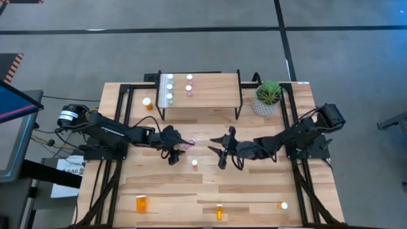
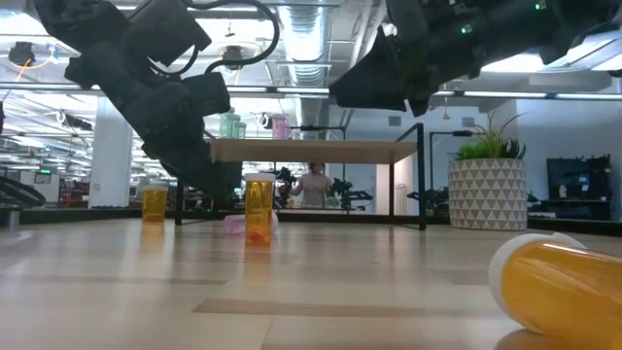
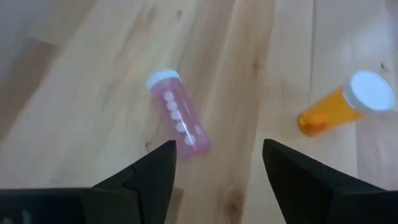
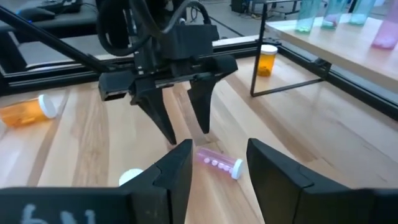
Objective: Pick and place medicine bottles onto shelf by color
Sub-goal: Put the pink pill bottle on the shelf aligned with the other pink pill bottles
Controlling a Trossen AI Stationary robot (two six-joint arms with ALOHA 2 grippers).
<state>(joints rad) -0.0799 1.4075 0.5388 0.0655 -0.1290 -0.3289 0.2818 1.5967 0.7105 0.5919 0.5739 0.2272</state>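
Pink bottle (image 3: 178, 120) is lying on its side mid-table, just ahead of the open, empty left gripper (image 3: 214, 171), long axis slanting across the finger gap; right gripper (image 4: 219, 163), also open and empty, is facing it nearby.

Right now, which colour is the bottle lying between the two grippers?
Pink, with a white cap; the pink bottle shows best in the left wrist view.
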